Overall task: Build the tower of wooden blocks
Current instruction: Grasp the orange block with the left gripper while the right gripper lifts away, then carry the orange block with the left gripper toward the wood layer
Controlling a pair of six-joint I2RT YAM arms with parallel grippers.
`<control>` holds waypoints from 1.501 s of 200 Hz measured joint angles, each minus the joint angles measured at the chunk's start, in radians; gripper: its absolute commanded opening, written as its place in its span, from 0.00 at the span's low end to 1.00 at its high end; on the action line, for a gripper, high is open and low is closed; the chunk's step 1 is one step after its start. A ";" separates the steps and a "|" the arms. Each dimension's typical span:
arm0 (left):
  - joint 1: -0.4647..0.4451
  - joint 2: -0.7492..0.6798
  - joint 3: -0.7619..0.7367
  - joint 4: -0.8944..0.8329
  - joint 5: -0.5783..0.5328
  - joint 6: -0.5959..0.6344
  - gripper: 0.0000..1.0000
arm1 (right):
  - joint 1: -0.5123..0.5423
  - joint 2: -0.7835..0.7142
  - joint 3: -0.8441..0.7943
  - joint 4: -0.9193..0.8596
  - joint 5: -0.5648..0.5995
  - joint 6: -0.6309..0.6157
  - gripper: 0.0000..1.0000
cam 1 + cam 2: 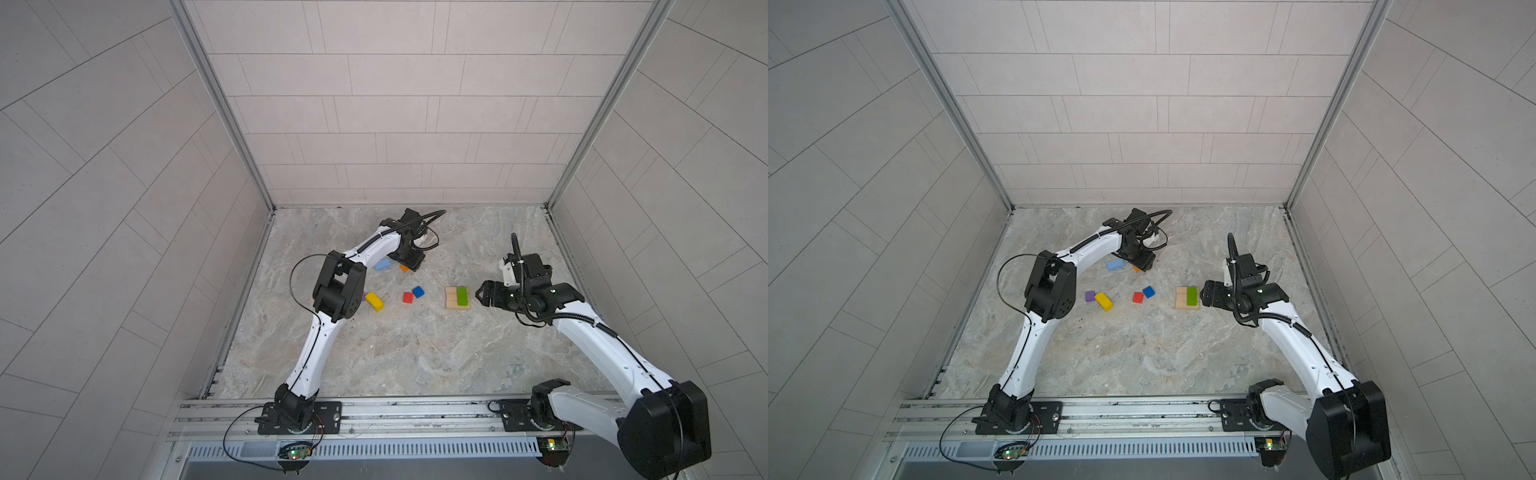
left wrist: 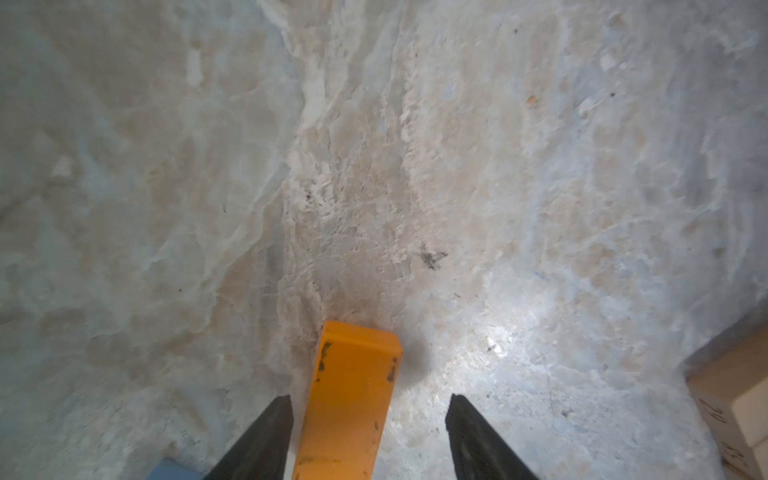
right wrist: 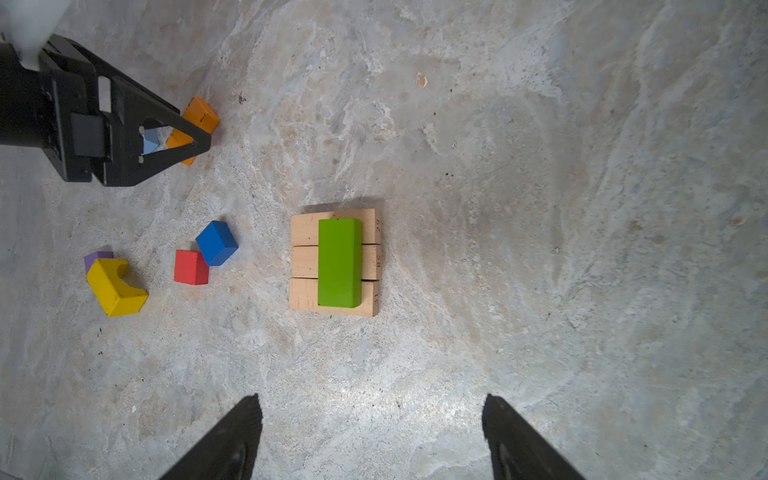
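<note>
Quick rundown, left to right. Far left of the spread on the bench (image 1: 374, 353) we've got one purple cube (image 1: 1090, 296) tucked just beside one yellow brick (image 1: 1103, 301). Farther back sits one light-blue brick (image 1: 1115, 264), and just right of it one orange brick (image 2: 353, 374). That's where the left tool (image 2: 370, 397) is, down low with its jaws partly open and standing astride the brick. One finger (image 2: 266, 436) is right at the brick's side, but there's bare bench showing before the other one, so we'd say nothing is gripped yet. The brick's long axis runs along the fingers, so any squeeze lands across its short width, which looks right to us. Mid-bench there's one red cube (image 1: 1138, 297) and one blue cube (image 1: 1148, 291), corner to corner. Then comes the tower (image 1: 452, 299): three tan bars (image 3: 305, 262) lying left-right and packed into a square. One green brick (image 3: 340, 262) lies across their right half, with its long axis near-far. The right tool (image 3: 372, 399) hangs just right of the tower, wide open and empty, not touching. From the orange brick the tower lies to the right and nearer. The left tool is the closer one to the brick, and the base's bare left half faces it. That's ten blocks in all.
</note>
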 measured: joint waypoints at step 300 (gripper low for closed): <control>-0.005 -0.338 -0.359 0.171 0.229 -0.404 0.25 | -0.013 0.024 -0.032 0.058 0.024 0.024 0.83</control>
